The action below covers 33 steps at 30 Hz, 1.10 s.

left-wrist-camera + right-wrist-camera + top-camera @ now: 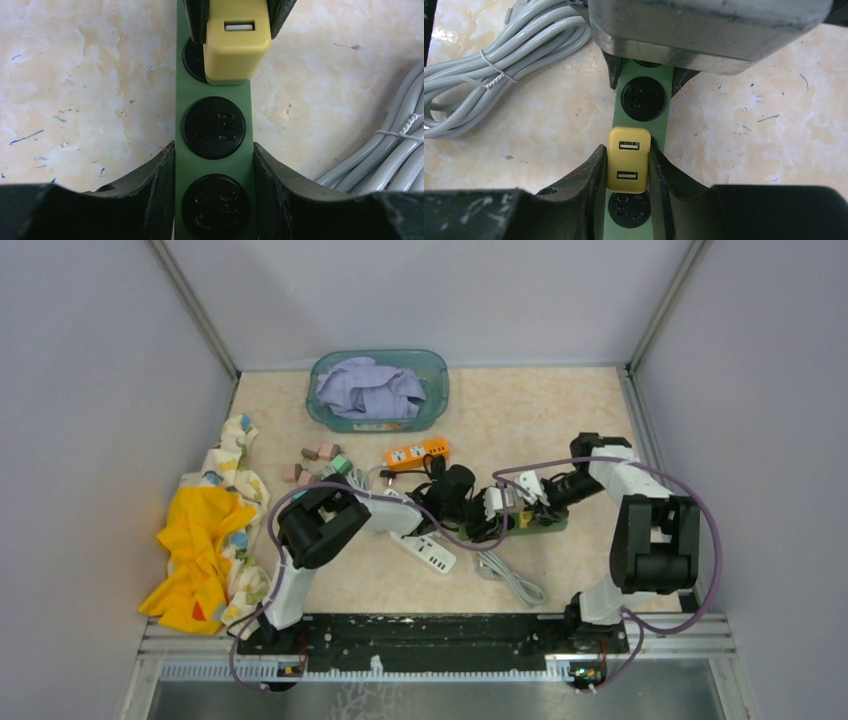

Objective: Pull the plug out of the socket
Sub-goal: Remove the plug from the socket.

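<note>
A green power strip (545, 525) lies at mid-table. In the left wrist view my left gripper (214, 155) is shut on the strip (214, 92), one finger on each long side. A yellow two-port USB plug (235, 55) sits over one of the strip's middle sockets. In the right wrist view my right gripper (628, 160) is shut on the plug (627, 162), its fingers pressed to both of the plug's sides above the strip (660, 131). I cannot tell whether the prongs are still in the socket. The two grippers (497, 505) (530, 490) face each other over the strip.
A bundled grey cable (499, 75) lies beside the strip, also in the left wrist view (390, 155). An orange strip (417, 453), a white strip (425, 552), a teal basin of purple cloth (378, 390), small blocks (318, 455) and yellow cloth (205, 540) lie to the left.
</note>
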Available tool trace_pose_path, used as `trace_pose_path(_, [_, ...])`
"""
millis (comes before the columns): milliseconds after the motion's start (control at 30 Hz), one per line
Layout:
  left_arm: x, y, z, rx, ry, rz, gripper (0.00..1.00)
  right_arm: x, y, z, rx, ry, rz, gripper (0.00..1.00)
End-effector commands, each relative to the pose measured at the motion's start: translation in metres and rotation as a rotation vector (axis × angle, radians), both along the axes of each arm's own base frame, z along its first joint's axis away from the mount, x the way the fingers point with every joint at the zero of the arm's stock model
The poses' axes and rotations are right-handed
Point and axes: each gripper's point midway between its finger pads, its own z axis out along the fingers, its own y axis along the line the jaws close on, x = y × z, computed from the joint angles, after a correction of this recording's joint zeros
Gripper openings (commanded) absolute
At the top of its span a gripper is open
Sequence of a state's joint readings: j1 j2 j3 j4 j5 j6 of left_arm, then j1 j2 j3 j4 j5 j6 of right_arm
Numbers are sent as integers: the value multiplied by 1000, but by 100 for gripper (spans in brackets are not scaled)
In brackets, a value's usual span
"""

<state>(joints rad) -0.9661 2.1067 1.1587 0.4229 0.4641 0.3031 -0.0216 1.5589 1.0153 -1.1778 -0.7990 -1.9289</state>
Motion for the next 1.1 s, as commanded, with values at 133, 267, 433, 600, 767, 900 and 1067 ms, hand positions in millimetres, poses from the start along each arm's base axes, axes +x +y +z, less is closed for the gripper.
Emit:
trace_pose_path(133, [-7, 25, -41, 132, 73, 38, 0, -32, 51, 36, 268, 79, 79, 0])
trace_pose_path(267, [-8, 22, -41, 125, 82, 35, 0, -29, 64, 41, 293, 78, 79, 0])
trace_pose_path(433, [-8, 21, -42, 126, 85, 32, 0, -17, 62, 46, 275, 40, 27, 0])
trace_pose_path(600, [-10, 25, -44, 136, 85, 36, 0, -14, 47, 42, 253, 35, -1, 0])
trace_pose_path(767, [-10, 25, -44, 137, 86, 35, 0, -32, 51, 37, 275, 84, 67, 0])
trace_pose_path(900, [-9, 24, -43, 133, 84, 34, 0, -31, 65, 44, 301, 91, 90, 0])
trace_pose_path(1067, [-10, 25, -46, 135, 92, 39, 0, -14, 60, 47, 269, 60, -3, 0])
